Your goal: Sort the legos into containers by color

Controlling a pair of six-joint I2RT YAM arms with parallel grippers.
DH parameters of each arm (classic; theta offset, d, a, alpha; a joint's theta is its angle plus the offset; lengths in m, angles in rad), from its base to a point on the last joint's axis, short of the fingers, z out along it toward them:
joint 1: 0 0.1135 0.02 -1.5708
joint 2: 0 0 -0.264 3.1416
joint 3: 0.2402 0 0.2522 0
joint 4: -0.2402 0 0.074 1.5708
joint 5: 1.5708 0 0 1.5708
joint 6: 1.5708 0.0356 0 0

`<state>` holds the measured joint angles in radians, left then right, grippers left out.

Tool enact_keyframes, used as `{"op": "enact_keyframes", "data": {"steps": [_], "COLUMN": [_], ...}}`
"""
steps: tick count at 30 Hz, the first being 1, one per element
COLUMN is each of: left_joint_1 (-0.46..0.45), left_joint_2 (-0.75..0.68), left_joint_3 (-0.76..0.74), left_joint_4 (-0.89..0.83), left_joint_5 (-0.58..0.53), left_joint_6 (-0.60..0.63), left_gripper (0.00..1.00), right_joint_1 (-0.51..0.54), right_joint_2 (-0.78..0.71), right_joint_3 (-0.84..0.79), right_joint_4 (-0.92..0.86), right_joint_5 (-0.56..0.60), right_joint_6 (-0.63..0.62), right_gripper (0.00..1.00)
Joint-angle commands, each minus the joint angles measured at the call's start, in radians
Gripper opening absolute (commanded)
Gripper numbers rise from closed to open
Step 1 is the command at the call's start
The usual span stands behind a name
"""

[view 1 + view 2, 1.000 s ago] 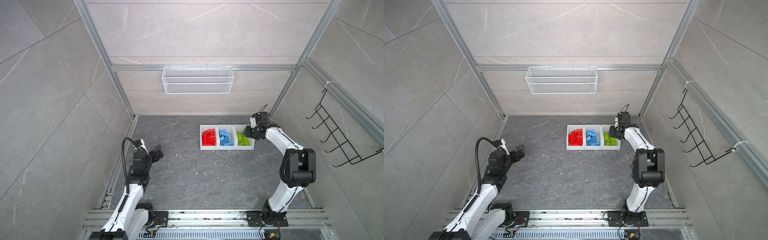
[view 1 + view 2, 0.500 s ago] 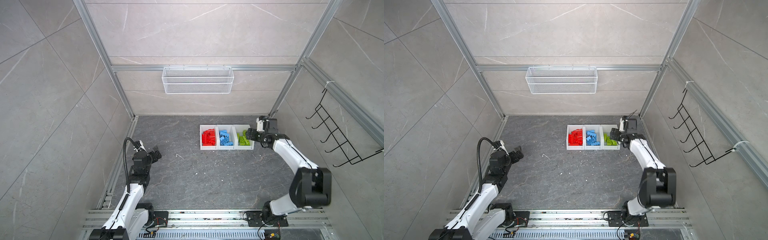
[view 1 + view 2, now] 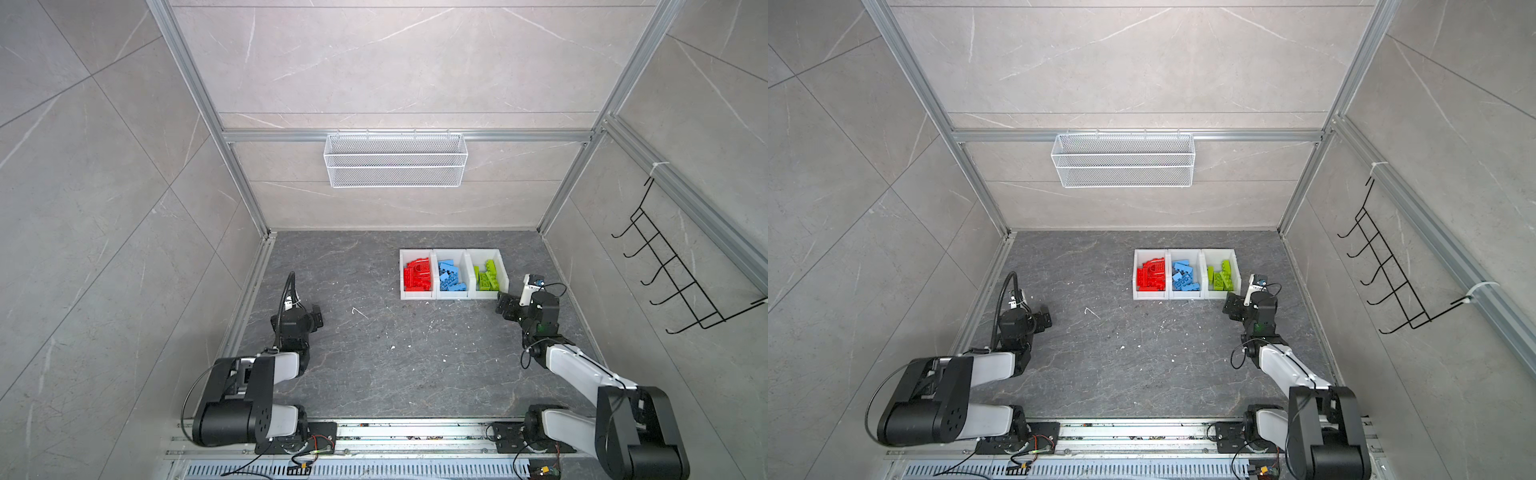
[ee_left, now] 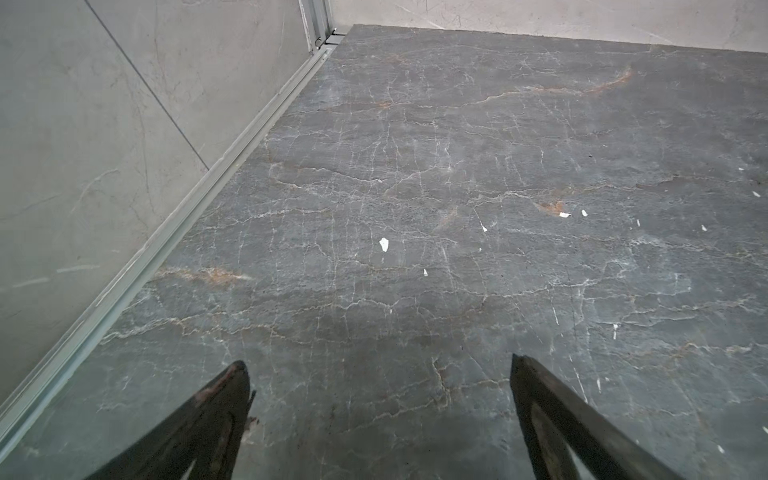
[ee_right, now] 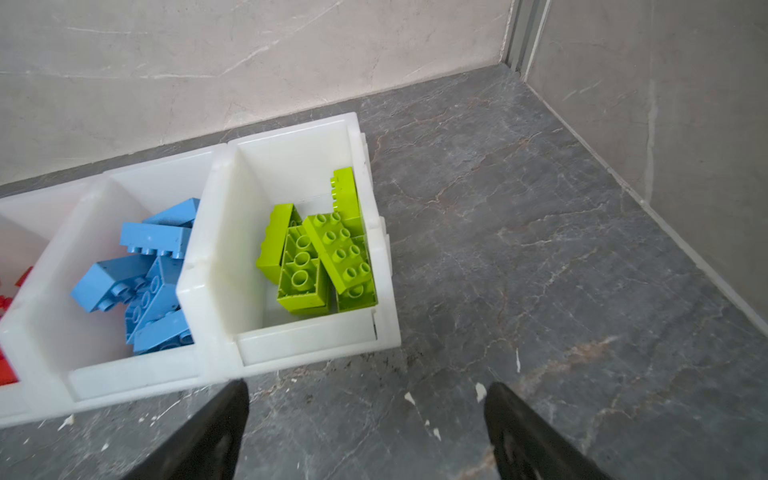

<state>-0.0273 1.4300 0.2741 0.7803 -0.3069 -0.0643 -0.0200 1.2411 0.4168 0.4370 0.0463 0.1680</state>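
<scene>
Comes to three white containers (image 3: 452, 295) in one joined row on the bench (image 3: 395, 353), with three colours of legos (image 3: 451, 277), one colour to each bin. Tallies at least four lime green bricks (image 5: 324, 257), perhaps a fifth underneath, about five blue bricks (image 5: 145, 282), and a red heap (image 3: 415, 280) too tangled to count beyond its one arch piece (image 3: 1155, 266). Adds two hands, the left hand (image 4: 378, 360) and the right hand (image 5: 366, 383), one white mesh basket (image 3: 395, 166) and one black hook rack (image 3: 675, 270).

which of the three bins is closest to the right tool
The bin holding the lime green bricks, at the row's right end. The right tool sits just off its front corner; the blue bin is next, the red bin farthest.
</scene>
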Motion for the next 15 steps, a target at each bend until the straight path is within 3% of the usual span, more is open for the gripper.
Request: {"op": "enact_keyframes", "data": {"steps": [1,4,6,7,10,12,15], "left_joint_1": [0.005,0.010,0.013,0.016,0.018,0.018,0.020], "left_joint_2": [0.081,0.072,0.070,0.071,0.070,0.072,0.072], "left_joint_3": [0.043,0.058,0.066,0.067,0.069,0.068,0.068], "left_joint_4": [0.177,0.119,0.107,0.100,0.098,0.102,0.102], "left_joint_5": [0.051,0.078,0.082,0.087,0.087,0.087,0.089], "left_joint_6": [0.070,0.066,0.064,0.062,0.061,0.062,0.061], "left_gripper": [1.00,1.00,1.00,1.00,1.00,1.00,1.00], "right_joint_1": [0.013,0.061,0.090,0.104,0.151,0.155,0.094], "right_joint_2": [0.039,0.079,0.087,0.100,0.154,0.223,0.235], "right_joint_3": [-0.037,-0.103,-0.078,-0.054,0.011,-0.062,-0.132], "right_joint_4": [0.197,0.360,0.312,0.274,0.208,0.435,0.550], "right_joint_5": [0.016,0.059,0.066,0.060,0.050,0.105,0.006], "right_joint_6": [-0.053,-0.094,-0.118,-0.132,-0.209,-0.194,-0.166], "right_gripper": [0.89,0.88,0.88,0.99,1.00,1.00,1.00]}}
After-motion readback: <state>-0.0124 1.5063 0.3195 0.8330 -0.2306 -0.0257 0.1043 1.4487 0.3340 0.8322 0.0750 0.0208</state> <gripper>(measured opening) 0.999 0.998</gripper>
